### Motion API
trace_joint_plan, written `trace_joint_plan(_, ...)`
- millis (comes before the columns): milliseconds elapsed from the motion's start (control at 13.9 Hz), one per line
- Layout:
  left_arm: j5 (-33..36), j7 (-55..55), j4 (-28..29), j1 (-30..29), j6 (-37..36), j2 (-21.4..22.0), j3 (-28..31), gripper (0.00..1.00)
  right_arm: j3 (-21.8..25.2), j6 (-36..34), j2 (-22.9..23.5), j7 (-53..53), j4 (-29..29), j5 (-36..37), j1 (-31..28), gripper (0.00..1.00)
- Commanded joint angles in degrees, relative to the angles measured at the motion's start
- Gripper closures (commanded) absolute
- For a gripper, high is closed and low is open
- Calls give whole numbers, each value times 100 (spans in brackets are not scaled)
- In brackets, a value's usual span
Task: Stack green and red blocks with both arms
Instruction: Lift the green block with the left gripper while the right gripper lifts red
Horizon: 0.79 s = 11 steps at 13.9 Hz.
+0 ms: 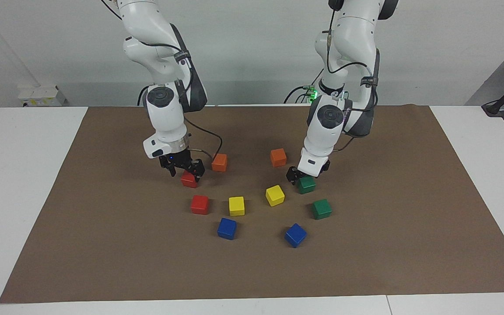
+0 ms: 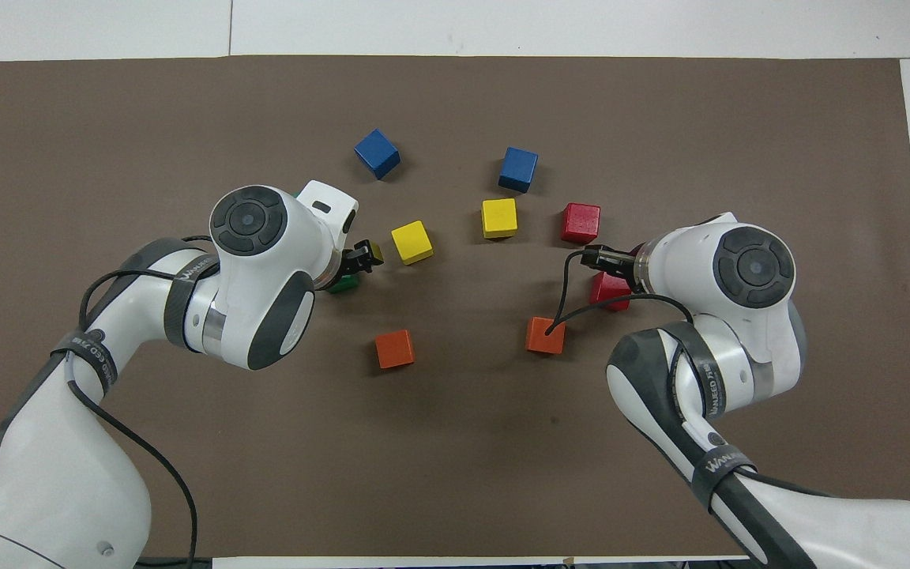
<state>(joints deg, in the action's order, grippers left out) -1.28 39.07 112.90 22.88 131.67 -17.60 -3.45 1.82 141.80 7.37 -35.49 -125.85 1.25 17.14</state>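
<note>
Four small matte cubes of equal size make up the task's set: two bright red, two dark green, all lying singly on the brown mat (image 1: 409, 262), none stacked.

The nearer red block (image 1: 189, 179) (image 2: 610, 289) sits toward the right arm's end of the table, just beside an orange cube (image 1: 219, 162) (image 2: 545, 335). The right gripper (image 1: 183, 168) (image 2: 605, 259) is above it with its fingers spread apart, still higher than the cube's top; the block rests on the mat. The farther red block (image 1: 199, 204) (image 2: 580, 223) lies free, a little farther from the robots, beside a yellow cube (image 1: 236, 206) (image 2: 499, 218).

The nearer green block (image 1: 307, 185) (image 2: 342, 282) sits toward the left arm's end, largely covered from above by the arm's wrist. The left gripper (image 1: 298, 176) (image 2: 360, 259) is low over it, fingers apart, straddling the edge of the cube that faces the middle of the table. The farther green block (image 1: 321, 208) lies free on the mat; in the overhead view the left arm hides it almost entirely.

Around these lie a second orange cube (image 1: 278, 157) (image 2: 394, 348), a second yellow cube (image 1: 274, 195) (image 2: 411, 242), and, farthest from the robots, two blue cubes (image 1: 226, 228) (image 2: 518, 169) and (image 1: 295, 235) (image 2: 377, 153).
</note>
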Motion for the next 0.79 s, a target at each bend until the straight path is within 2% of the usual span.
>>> trace_joint_plan(0, -13, 57, -5, 50, 333, -209, 64, 6, -7, 313, -8, -2, -256, -19, 0, 1)
trace_joint_plan(143, -4, 4, 4, 50, 325, -209, 64, 16, -7, 453, -16, 147, -431, -11, 0, 1)
trace_joint_plan(215, -4, -5, 4, 41, 333, -209, 64, 30, -15, 488, -25, 217, -493, -19, 0, 1)
trace_joint_plan(359, 5, -153, 21, 41, 298, -209, 64, 100, -15, 515, -60, 227, -598, -19, 9, 1)
trace_joint_plan(574, 5, -339, -40, 15, 202, -200, 64, 100, -7, 524, -87, 218, -643, -19, 167, 3)
trace_joint_plan(645, 5, -356, -40, -20, 149, -148, 73, 100, -7, 524, -87, 236, -652, -11, 167, 9)
trace_joint_plan(717, 5, -400, -57, -116, 18, -78, 82, 100, -7, 524, -87, 279, -678, -19, 167, 26)
